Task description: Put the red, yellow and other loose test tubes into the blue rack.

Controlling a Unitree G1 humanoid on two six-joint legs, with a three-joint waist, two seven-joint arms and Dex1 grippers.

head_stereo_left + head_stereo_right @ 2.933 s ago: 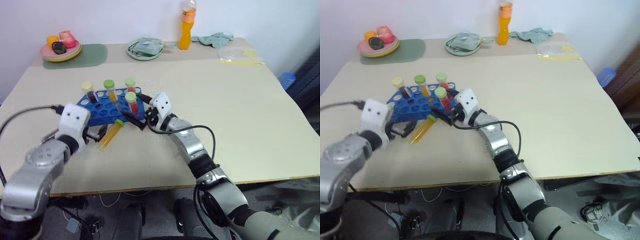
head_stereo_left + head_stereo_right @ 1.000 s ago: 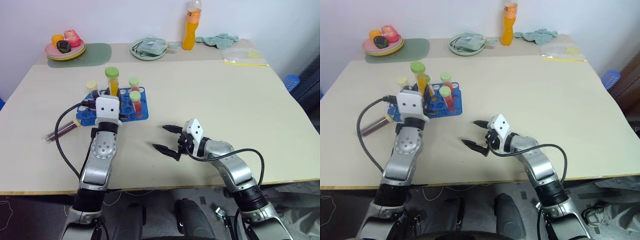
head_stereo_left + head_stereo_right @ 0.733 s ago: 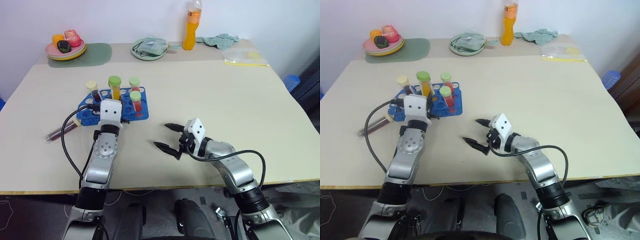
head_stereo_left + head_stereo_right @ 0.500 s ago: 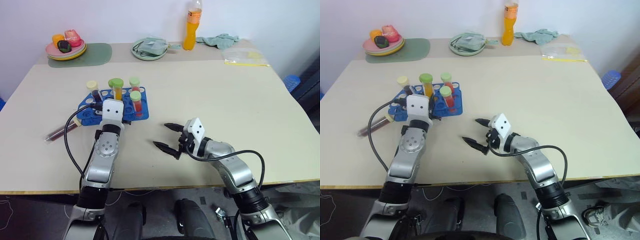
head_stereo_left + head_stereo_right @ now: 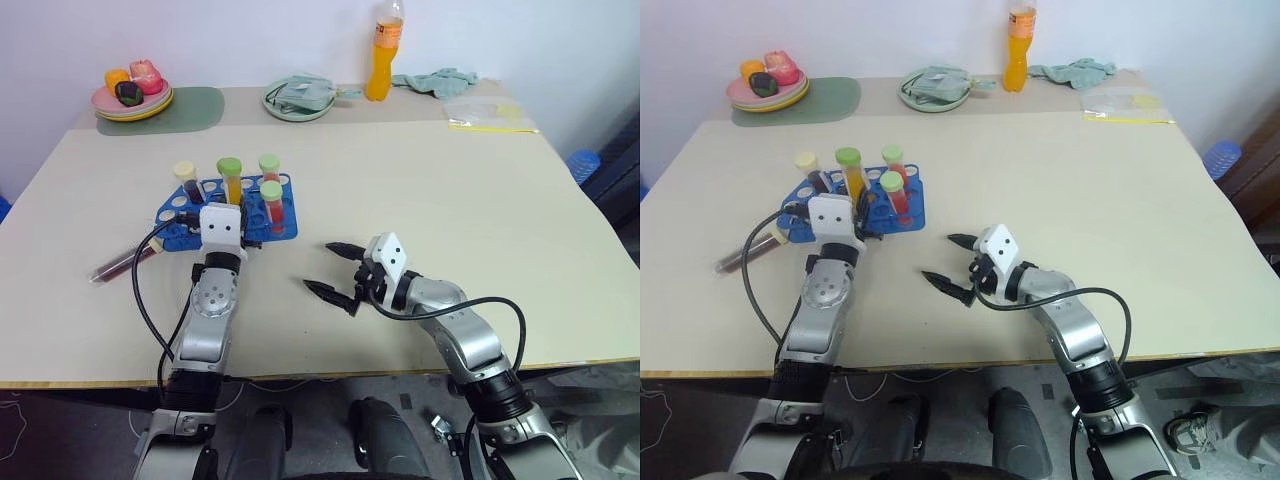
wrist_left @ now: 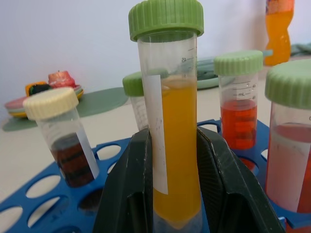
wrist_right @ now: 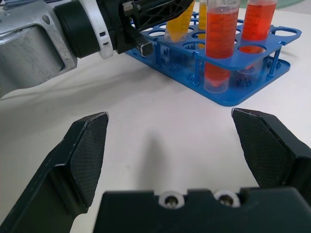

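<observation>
The blue rack [image 5: 195,215] lies on the table's left half. My left gripper [image 6: 173,145] is shut on a yellow-orange test tube with a green cap [image 6: 170,97], held upright with its lower end still above the rack's holes. In the rack stand a dark maroon tube with a cream cap [image 5: 184,180] and two red tubes with green caps [image 5: 268,168] [image 5: 271,200]. A loose dark tube [image 5: 122,263] lies flat on the table left of the rack. My right gripper [image 5: 335,270] hovers open and empty to the right of the rack, pointing at it.
At the table's back are an orange drink bottle [image 5: 378,55], a plate with a cloth [image 5: 296,97], a green mat [image 5: 190,105] with a plate of toy food [image 5: 130,92], a rag [image 5: 435,78] and a plastic bag [image 5: 485,112].
My left gripper has picked up the yellow-orange tube, which is now held upright over the rack. The right gripper has moved away from the rack, open.
</observation>
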